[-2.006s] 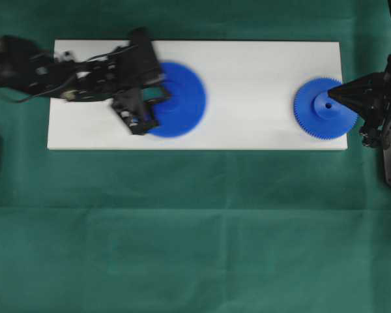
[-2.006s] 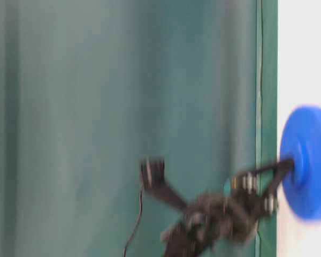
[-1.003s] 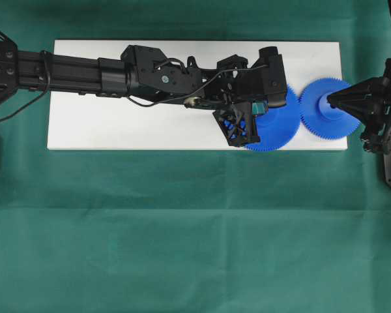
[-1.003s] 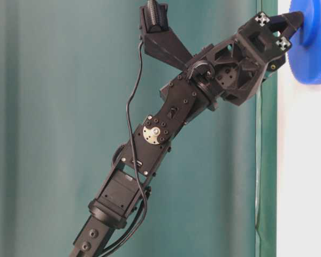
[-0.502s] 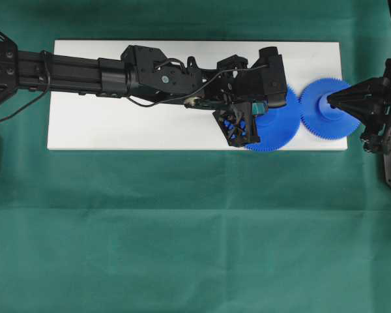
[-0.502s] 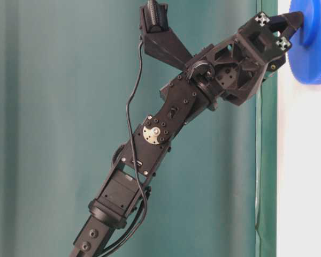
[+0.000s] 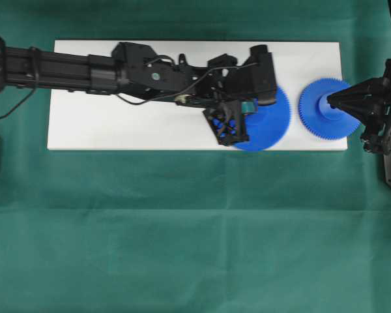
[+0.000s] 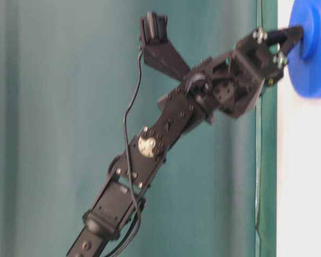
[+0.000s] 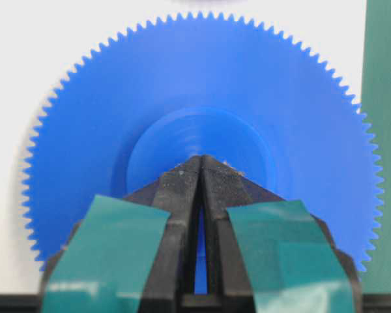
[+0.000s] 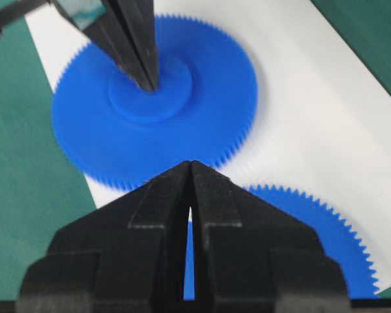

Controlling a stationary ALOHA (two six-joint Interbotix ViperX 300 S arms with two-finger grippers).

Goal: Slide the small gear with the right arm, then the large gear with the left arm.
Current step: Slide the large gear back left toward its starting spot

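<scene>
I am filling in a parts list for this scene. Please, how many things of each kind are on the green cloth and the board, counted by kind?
Blue gears: 2 (the large gear, the small gear)
White boards: 1 (the white board)
Green cloths: 1 (the green cloth)
Total: 4
</scene>
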